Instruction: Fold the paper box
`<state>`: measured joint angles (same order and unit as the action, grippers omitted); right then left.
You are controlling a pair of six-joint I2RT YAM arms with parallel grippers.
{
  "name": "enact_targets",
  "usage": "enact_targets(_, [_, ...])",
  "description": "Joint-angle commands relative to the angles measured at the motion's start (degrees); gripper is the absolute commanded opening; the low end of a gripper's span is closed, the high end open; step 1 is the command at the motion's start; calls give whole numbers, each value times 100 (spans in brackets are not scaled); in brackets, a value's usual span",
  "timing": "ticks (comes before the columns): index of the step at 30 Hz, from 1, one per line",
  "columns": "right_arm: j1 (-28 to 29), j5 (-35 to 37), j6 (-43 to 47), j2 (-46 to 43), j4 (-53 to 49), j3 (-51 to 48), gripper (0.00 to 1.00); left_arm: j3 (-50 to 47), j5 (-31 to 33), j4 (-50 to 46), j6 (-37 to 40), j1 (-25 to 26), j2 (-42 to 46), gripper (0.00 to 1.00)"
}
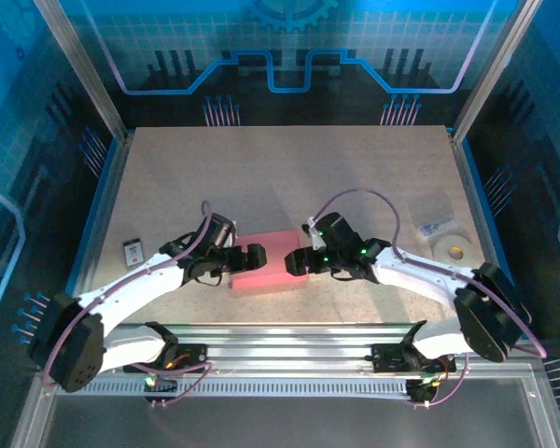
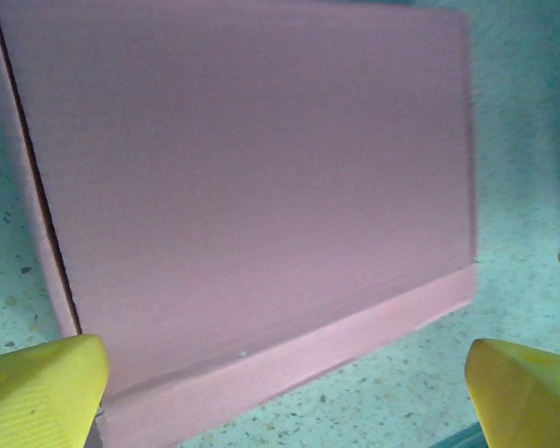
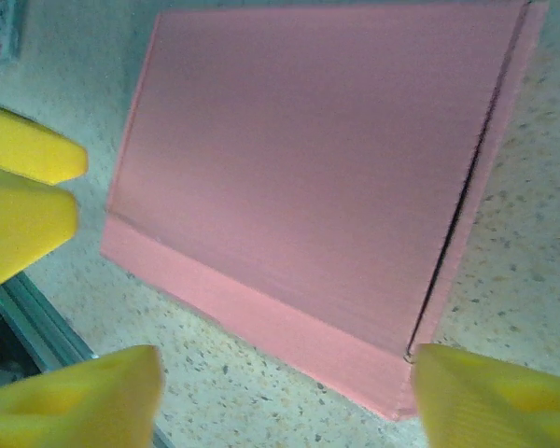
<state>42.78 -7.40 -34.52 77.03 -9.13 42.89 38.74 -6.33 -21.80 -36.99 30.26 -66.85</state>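
Box (image 1: pixel 275 254) lies flat and looks closed on table (image 1: pixel 355 177), centre, toward near edge, between both grippers. Left gripper (image 1: pixel 250 258) at its left end: jaws wide apart, nothing held. Right gripper (image 1: pixel 297 263) at its right end: also spread, empty. Judged: thin card, light, stiff only within panels, creases easily, likely slides when pushed. Best hold: pinch edge or flap gently, other gripper steadying.

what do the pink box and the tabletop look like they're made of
The paper box looks like thin matte pink cardboard: faint ribbed grain, crisp creased edges. The table looks like a matte speckled composite or stone-like top; exact material unclear.
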Motion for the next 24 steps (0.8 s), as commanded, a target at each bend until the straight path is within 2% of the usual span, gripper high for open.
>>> enact_targets(1, [-10,623,-7,-260,-625,245,100,164,172,-549,146,5,506,100])
enact_targets(3, [-17,951,-124,-349,-904,402,100,54,210,-546,177,4,760,100])
enact_targets(5, [-16,1173,-79,-428,-1078,478,100,-51,481,-614,-117,-7,982,99])
enact_targets(8, [-11,727,702,-652,-404,162,100,-297,431,-546,-124,-2,1269,99])
enact_targets(11, [-87,801,368,-699,-402,75,100,-585,533,-444,-30,4,1448,99])
enact_targets(15, [-143,499,217,-505,-303,32,100,-853,699,-427,-298,-107,1307,99])
enact_targets(24, [-150,-75,-47,287,-95,71,100,-824,38,5,-433,-307,542,99])
